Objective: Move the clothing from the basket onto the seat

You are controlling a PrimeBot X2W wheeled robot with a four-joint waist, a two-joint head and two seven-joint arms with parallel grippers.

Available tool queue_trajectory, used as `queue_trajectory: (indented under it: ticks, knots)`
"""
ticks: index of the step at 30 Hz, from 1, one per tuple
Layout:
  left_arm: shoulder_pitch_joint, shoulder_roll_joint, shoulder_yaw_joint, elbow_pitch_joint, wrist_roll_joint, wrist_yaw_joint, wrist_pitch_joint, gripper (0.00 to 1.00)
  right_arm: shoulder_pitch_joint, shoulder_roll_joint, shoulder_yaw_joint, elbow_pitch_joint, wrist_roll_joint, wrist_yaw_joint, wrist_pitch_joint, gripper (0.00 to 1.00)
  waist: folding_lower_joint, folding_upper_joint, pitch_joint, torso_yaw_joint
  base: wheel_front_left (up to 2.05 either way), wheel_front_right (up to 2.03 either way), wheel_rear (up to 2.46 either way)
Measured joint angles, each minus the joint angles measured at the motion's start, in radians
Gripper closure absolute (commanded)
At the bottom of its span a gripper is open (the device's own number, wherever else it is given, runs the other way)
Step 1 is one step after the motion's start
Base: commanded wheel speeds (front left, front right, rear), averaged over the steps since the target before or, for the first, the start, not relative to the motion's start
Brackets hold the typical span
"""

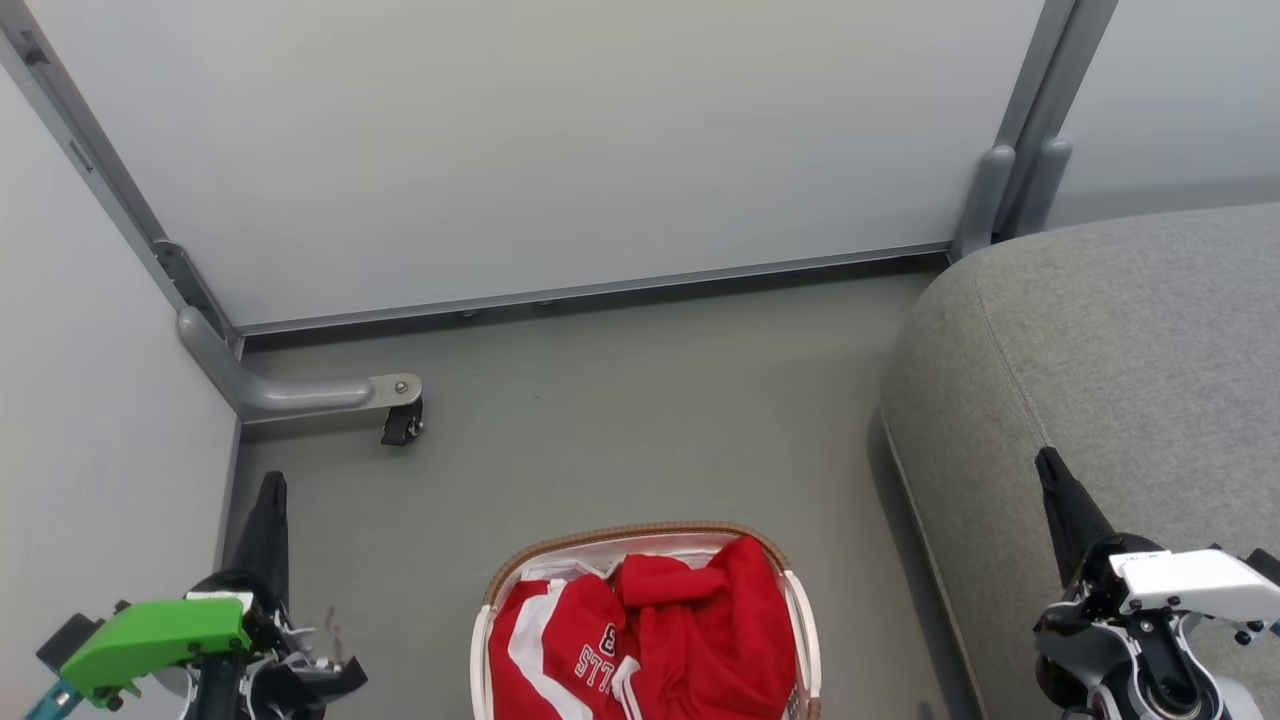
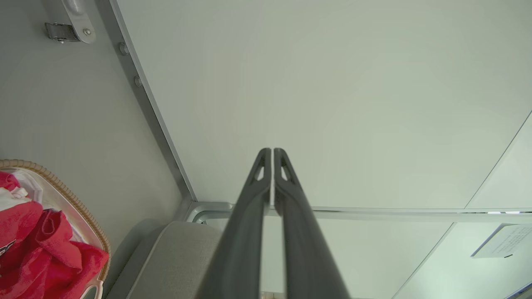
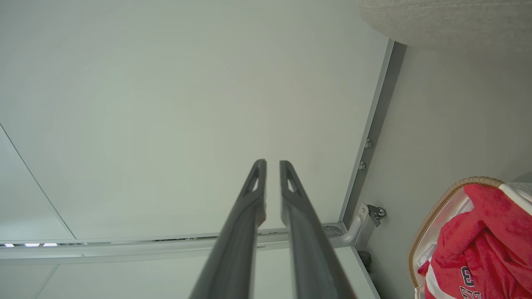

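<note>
We're at the start: the clothing (image 1: 650, 640) sits heaped in the basket (image 1: 640, 535) on the floor, the seat (image 1: 1120, 380) just to its right. Our left hand (image 2: 272, 154) has its fingers pressed together; our right hand (image 3: 272, 166) shows a narrow gap, holding nothing. We'd spread a hand wide, drop onto the highest red fold, and pinch deep so the liner isn't dragged along.

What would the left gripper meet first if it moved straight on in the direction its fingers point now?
Probably the pale wall panel. The left gripper points at that panel in its wrist view, with nothing seen between them, though depth is unclear.
</note>
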Motion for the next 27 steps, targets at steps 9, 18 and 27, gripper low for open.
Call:
queue_trajectory:
  ticks: [9, 18, 27]
  knots:
    - [0.041, -0.007, -0.033, 0.040, 0.003, 0.001, -0.023, 0.00, 0.030, 0.015, 0.013, 0.036, -0.005, 0.000, -0.021, 0.00, 0.0000, 0.0000, 0.001, 0.000, 0.00, 0.00, 0.00]
    - [0.042, -0.007, -0.065, 0.017, 0.062, 0.001, -0.063, 0.00, 0.039, 0.014, 0.006, 0.029, -0.074, 0.000, -0.065, 0.00, 0.0000, 0.0000, 0.002, 0.000, 0.00, 0.00, 0.00]
    - [0.042, -0.007, -0.086, -0.013, 0.230, 0.001, -0.105, 0.00, 0.039, 0.013, -0.021, -0.004, -0.236, 0.000, -0.105, 0.00, 0.0000, 0.0000, 0.003, 0.002, 0.00, 0.00, 0.00]
